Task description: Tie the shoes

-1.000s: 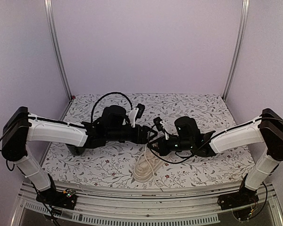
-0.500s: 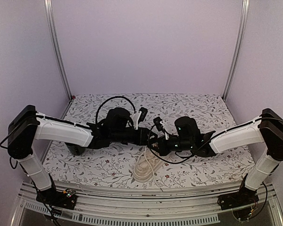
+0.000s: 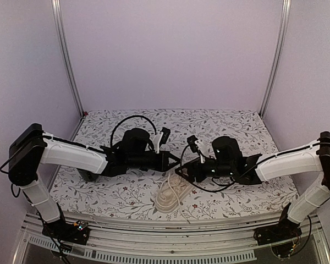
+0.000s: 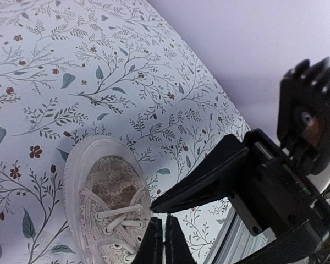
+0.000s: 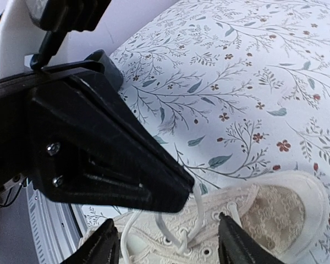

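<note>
So the left pincer (image 3: 172, 160) is pinched shut on a pale lace (image 5: 198, 206), holding it just above the cream sneaker (image 3: 169, 197). The sneaker sits on the flowery tabletop (image 3: 231, 126) near the front edge, about midway between the arms. The right pincer (image 3: 182, 172) hangs over it, fingers spread wide, gripping nothing.

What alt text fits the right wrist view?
The left gripper, black, fills the left of the frame, shut on a pale lace rising from the cream sneaker, which lies on a floral tablecloth. The right gripper stands open at the bottom edge, its fingers apart over the sneaker.
</note>
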Motion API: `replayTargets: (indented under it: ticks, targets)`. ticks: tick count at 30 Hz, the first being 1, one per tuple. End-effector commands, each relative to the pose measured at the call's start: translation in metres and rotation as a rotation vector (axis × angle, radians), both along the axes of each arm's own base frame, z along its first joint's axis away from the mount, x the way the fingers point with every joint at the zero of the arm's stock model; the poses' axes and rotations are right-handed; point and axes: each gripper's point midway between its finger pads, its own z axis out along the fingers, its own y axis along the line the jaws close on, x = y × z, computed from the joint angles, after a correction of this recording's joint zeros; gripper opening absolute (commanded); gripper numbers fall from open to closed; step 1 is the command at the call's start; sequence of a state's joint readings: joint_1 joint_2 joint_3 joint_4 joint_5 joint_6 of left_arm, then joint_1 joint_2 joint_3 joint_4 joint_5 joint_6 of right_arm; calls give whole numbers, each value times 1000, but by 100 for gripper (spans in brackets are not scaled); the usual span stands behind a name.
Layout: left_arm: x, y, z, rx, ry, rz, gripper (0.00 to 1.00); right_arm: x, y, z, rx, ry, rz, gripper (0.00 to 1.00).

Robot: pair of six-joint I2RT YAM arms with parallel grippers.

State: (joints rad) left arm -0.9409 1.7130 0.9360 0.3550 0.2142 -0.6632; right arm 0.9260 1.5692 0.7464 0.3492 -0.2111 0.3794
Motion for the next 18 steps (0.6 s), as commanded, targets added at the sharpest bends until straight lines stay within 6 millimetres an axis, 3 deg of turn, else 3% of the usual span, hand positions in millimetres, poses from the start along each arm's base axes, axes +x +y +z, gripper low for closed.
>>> replayTargets:
  ticks: [1,7,18]
  targets:
    - [8,5,21,-42,-45,24,0,-17,-23,1,-69,-20,-44,65]
    - [8,6,20,-38,-42,22,0,-44,-16,-15,-175,25,-84,58]
    - [8,5,22,-42,-45,16,0,-40,24,-29,-222,23,-69,41]
